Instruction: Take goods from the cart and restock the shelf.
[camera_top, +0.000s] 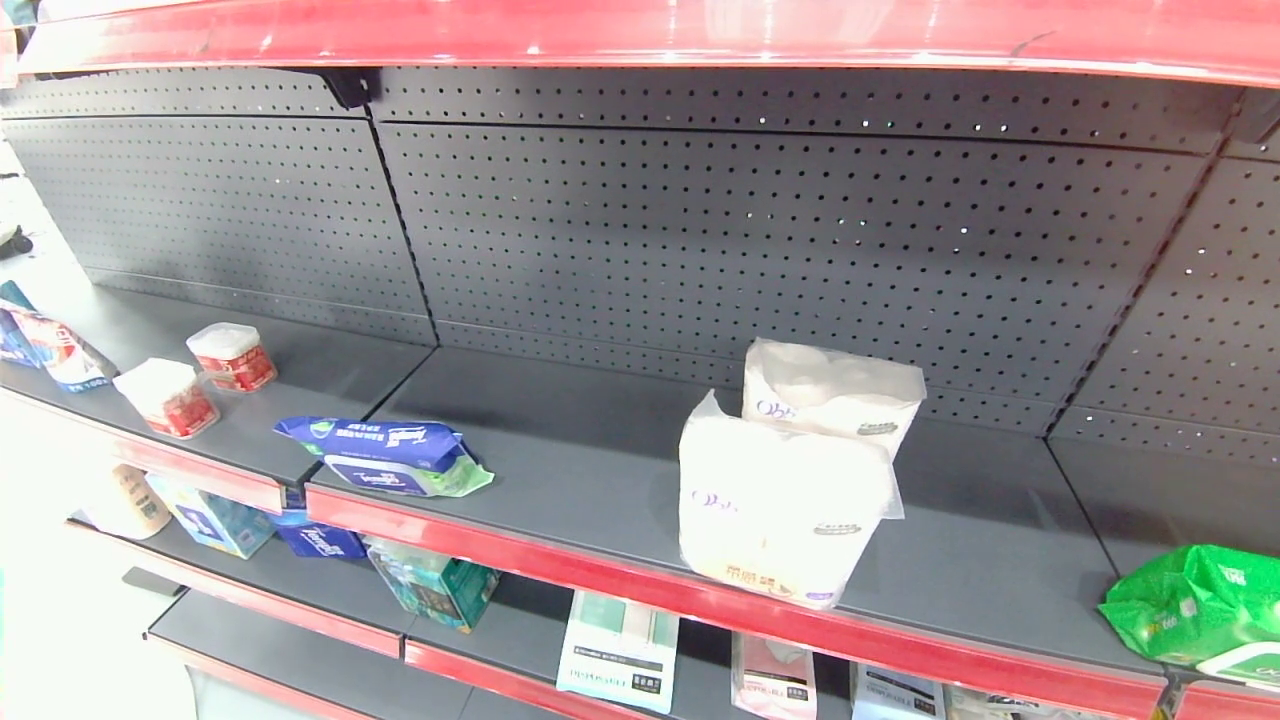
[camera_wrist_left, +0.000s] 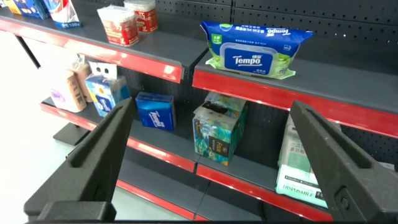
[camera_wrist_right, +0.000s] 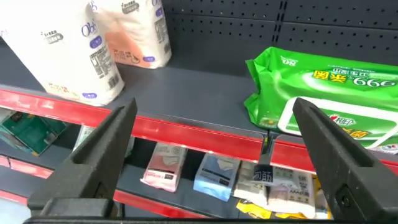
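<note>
Gaping wide, jaws of left gripper (camera_wrist_left: 211, 106) and right gripper (camera_wrist_right: 214, 102) hold nothing.

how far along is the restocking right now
Done: the middle shelf already holds two white tissue packs, a blue wipes pack and a green wipes pack. In hand: nothing; the left gripper and right gripper are both open and empty. Left: much of that shelf is bare, so more goods likely need fetching.
</note>
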